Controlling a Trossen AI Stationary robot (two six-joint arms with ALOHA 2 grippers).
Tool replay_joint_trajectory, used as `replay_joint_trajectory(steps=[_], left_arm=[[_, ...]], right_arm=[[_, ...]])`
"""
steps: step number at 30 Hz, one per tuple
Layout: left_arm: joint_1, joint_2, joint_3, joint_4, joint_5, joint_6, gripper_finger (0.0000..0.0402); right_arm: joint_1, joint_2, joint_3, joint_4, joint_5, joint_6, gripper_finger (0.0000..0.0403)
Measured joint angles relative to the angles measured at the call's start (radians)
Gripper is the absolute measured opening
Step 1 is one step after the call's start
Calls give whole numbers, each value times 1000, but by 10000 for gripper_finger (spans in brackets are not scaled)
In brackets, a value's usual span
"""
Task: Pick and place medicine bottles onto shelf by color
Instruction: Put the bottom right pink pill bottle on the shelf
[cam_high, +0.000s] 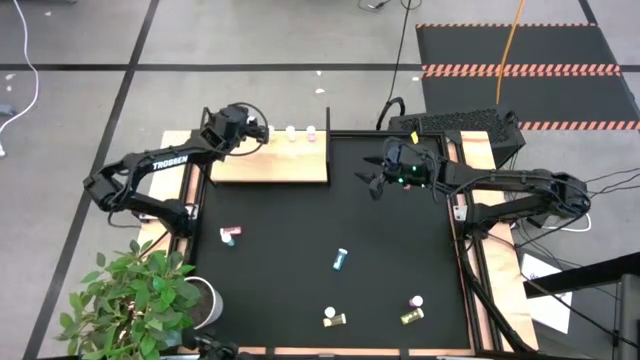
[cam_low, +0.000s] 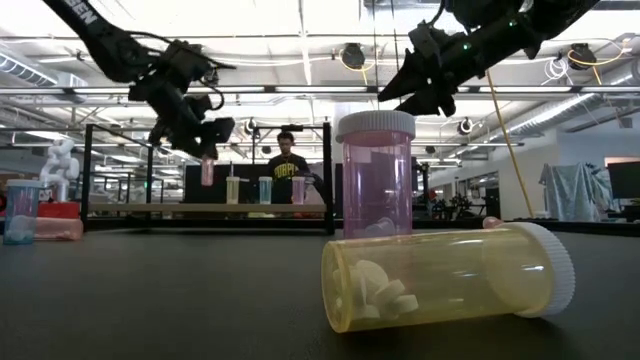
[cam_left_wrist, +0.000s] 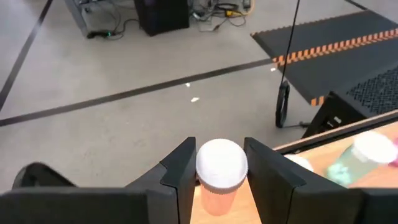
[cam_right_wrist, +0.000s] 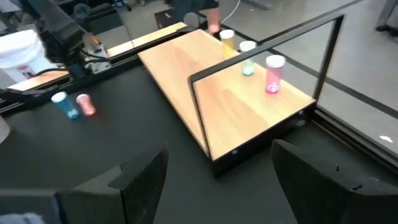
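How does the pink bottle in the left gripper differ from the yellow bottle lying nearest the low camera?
The white-capped pink bottle hangs upright, clamped in the left gripper above the pale wooden shelf; the white-capped yellow bottle lies on its side on the black mat, untouched. Pills show through the yellow bottle; the pink bottle's contents cannot be made out. Both are translucent cylinders.

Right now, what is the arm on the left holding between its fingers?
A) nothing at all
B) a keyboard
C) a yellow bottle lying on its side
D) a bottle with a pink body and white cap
D: the left gripper is clamped on a pink bottle with a white cap, over the wooden shelf.
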Motion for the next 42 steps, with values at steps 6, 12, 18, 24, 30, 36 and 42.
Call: replay_joint_trajectory(steps=[6,12,18,24,30,36,42], left_arm=[[15,0,-70,27,-13,-3,126],[55,0,-148,137,-17,-26,127],[72,0,-176,193,-11,-30,127],[71,0,-201,190,-3,-33,127],[72,0,-203,214,-1,-25,127],[74,1,-203,240,0,-6,139],[83,2,-203,236,1,6,156]], right_arm=[[-67,0,0,5,-57,2,279],[-90,0,0,5,-79,-21,279],[-96,0,0,5,-84,-29,279],[-96,0,0,5,-84,-44,279],[-96,0,0,5,-84,-60,279],[-96,0,0,5,-91,-65,279],[-96,0,0,5,-109,-45,279]])
